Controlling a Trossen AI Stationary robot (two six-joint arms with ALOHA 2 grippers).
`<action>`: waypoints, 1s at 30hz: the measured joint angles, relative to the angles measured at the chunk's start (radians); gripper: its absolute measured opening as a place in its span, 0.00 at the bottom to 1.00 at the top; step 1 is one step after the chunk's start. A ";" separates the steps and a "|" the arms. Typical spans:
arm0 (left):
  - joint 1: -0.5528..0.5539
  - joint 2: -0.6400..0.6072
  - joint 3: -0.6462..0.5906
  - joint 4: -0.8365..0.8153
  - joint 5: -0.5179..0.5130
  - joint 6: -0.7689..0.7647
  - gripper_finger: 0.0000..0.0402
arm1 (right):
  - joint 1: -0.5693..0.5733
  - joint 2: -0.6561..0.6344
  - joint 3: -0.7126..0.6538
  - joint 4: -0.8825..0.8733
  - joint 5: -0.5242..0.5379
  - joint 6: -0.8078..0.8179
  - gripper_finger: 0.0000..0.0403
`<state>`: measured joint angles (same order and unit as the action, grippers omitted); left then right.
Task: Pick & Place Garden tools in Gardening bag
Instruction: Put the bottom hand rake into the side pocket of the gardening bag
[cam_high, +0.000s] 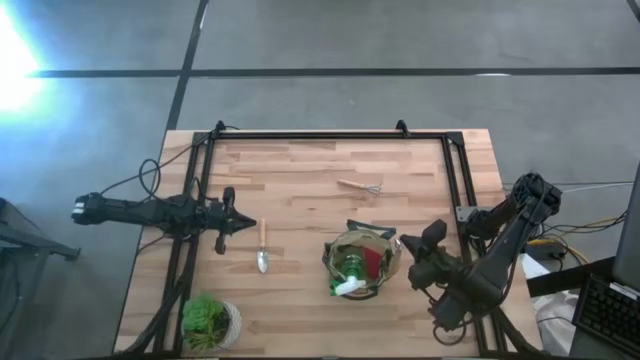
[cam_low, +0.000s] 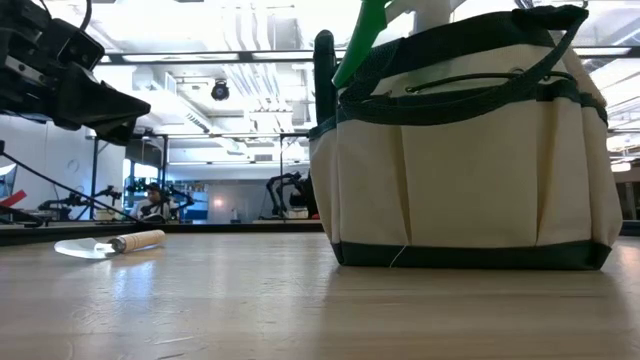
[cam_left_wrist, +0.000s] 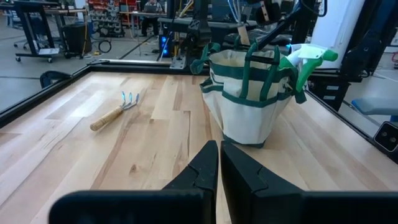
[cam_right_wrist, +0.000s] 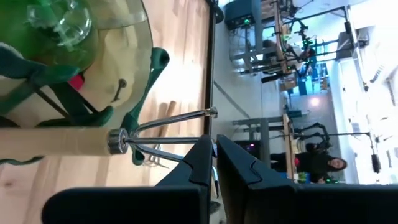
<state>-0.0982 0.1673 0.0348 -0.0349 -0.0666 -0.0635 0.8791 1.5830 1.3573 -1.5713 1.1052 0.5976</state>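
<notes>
The olive-tan gardening bag (cam_high: 332, 258) stands upright on its base right of the table's middle. A green spray bottle (cam_high: 350, 277) and a pink-red item (cam_high: 372, 262) are in it. My right gripper (cam_high: 410, 255) is at the bag's right side, shut on a wooden-handled rake fork (cam_right_wrist: 56, 142). A silver trowel (cam_high: 262, 252) lies flat left of the bag. A second rake fork (cam_high: 360, 186) lies flat farther back. My left gripper (cam_high: 240, 225) hovers left of the trowel, shut and empty. My right gripper holds the rake fork at its metal tine end (cam_right_wrist: 177, 157); the tines run in between the shut fingers (cam_right_wrist: 199, 168). The fingers point across the fork. The wooden handle (cam_right_wrist: 62, 142) reaches away from the gripper over the bag's rim (cam_right_wrist: 146, 68). The fingers hide the exact spot.
A leafy plant in a pale pot (cam_high: 210, 322) stands at the table's near left corner. A dark frame rail (cam_high: 330, 136) runs round the table's far and side edges. Bare wood lies between the trowel and the bag.
</notes>
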 joint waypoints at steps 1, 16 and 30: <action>0.000 0.000 0.000 0.000 0.000 0.000 0.06 | 0.000 0.003 -0.008 0.000 0.010 0.000 0.02; 0.000 0.000 -0.001 0.000 0.000 0.000 0.06 | 0.005 0.008 -0.129 0.014 0.091 0.177 0.02; 0.000 0.000 -0.001 -0.001 0.000 0.000 0.06 | 0.018 0.008 -0.201 0.064 0.070 0.210 0.02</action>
<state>-0.0986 0.1673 0.0338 -0.0360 -0.0669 -0.0635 0.8967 1.5909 1.1566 -1.5070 1.1751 0.8074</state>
